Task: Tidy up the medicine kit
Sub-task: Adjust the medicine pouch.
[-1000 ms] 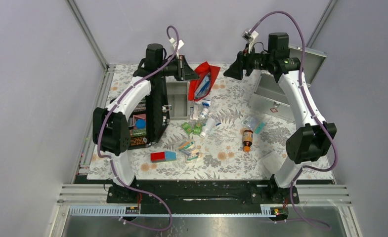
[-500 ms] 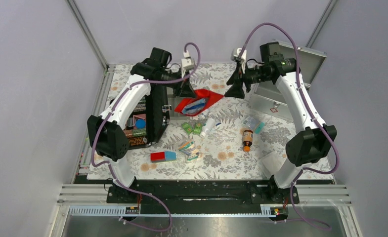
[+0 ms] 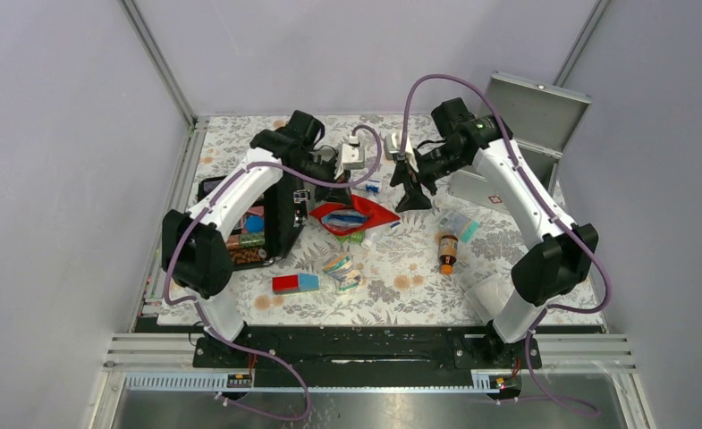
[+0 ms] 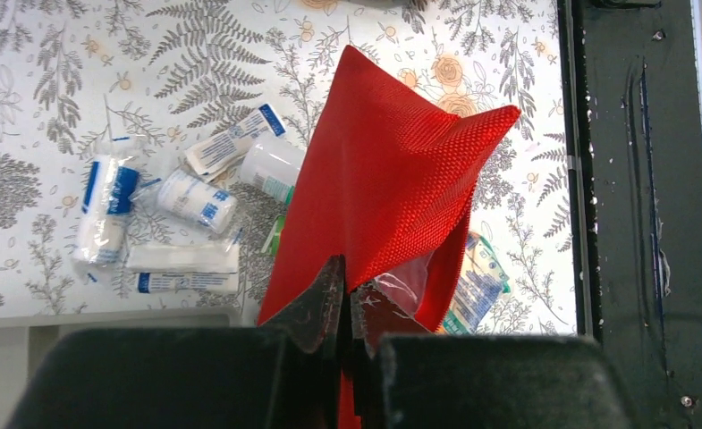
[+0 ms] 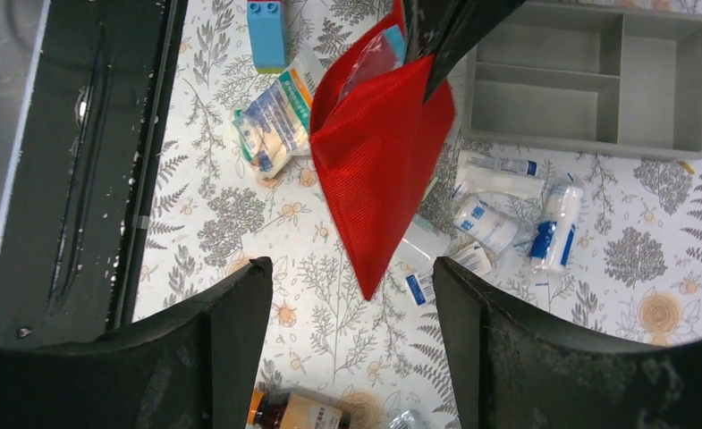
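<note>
My left gripper (image 3: 332,191) is shut on an edge of a red fabric pouch (image 3: 351,217) and holds it low over the middle of the floral mat. In the left wrist view the fingers (image 4: 347,279) pinch the red fabric (image 4: 392,170), and a clear inner pocket shows beside them. My right gripper (image 3: 410,198) is open and empty, just right of the pouch. In the right wrist view the pouch (image 5: 383,152) hangs ahead of the wide-open jaws (image 5: 351,277). Bandage rolls and tubes (image 4: 173,197) lie under the pouch.
An open black case (image 3: 275,214) stands at the left. A grey divided tray (image 5: 588,80) lies behind the pouch, a metal box (image 3: 517,112) at the back right. A brown bottle (image 3: 447,252), packets (image 3: 341,268) and a red-blue block (image 3: 295,283) lie near the front.
My left gripper has brought the red pouch down and toward the mat's middle. My right gripper has dropped and moved in toward the pouch, staying open.
</note>
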Tool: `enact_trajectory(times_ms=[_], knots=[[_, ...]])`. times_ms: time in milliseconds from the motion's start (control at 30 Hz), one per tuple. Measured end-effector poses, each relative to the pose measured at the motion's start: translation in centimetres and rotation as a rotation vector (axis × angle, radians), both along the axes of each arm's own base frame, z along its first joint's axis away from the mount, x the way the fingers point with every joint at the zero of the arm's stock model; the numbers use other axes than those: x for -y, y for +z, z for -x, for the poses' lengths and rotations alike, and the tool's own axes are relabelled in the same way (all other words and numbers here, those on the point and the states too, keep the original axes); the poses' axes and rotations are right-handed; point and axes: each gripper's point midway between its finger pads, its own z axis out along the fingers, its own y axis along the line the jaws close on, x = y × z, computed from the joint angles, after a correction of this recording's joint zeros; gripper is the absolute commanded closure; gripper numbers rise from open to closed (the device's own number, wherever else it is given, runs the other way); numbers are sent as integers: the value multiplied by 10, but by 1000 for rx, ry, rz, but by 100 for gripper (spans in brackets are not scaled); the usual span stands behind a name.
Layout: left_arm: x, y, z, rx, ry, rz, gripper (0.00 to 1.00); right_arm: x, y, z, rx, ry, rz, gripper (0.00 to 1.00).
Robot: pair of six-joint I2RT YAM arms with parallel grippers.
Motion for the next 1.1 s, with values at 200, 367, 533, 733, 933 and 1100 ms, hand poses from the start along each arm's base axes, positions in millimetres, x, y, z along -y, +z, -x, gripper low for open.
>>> enact_trajectory(times_ms=[200,367,533,733,933,1100], knots=[[3,-9,3,17,8,12,100,-13,-15,0,1,-2,1,27],[6,3,-7,27,71,55,100,-17,-27,-5,-23,-41,-5,26],[5,14,-21,18,136,102,100,-16,-32,-2,-12,-61,-5,27],[8,20,-24,-8,162,129,100,-19,-27,-11,49,-106,-18,30],[7,24,-23,-61,182,150,100,-20,-32,-22,107,-161,-24,33],[7,25,-22,-82,187,158,100,-20,-33,-30,140,-201,-30,39]])
